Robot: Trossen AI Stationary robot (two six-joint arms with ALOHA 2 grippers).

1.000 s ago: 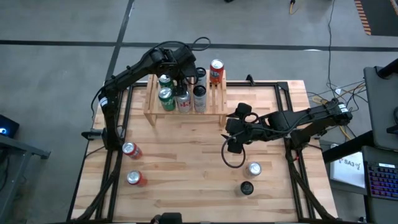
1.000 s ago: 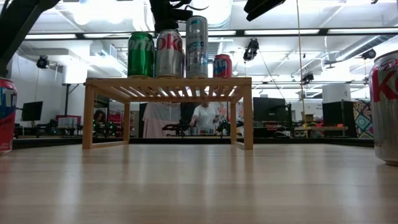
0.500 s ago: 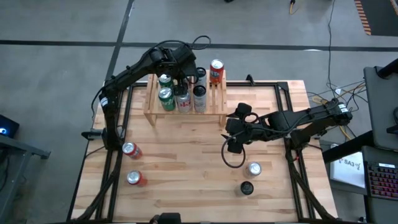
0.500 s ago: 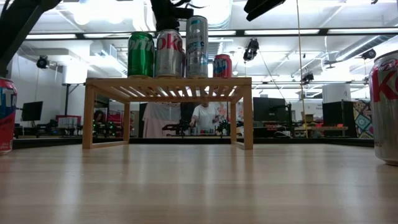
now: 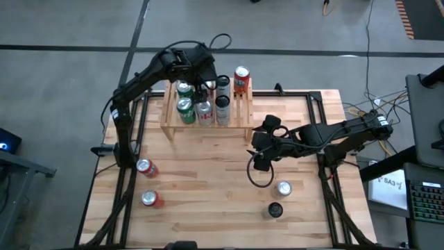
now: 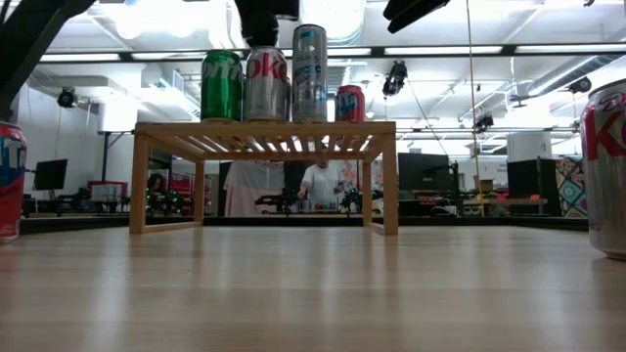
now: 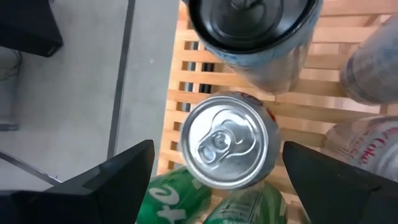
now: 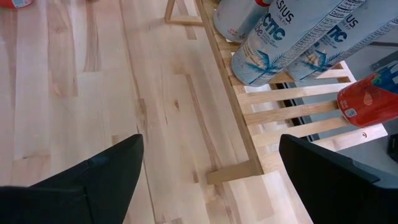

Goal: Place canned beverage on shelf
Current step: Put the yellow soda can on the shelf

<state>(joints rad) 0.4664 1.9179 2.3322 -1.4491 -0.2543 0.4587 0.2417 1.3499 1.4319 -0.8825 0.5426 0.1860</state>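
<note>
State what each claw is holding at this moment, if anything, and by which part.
Nothing is held. The left claw is open above a silver-topped can on the shelf, not touching it. The right claw is open over the table.

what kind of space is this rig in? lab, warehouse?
Likely a robotics lab or workshop in an open industrial hall: bare concrete floor, exposed ceiling lights, other workstations with monitors and a person behind the table.

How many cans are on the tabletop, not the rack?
4: a red can and another red can on the left; a silver can and a dark can on the right.
</note>
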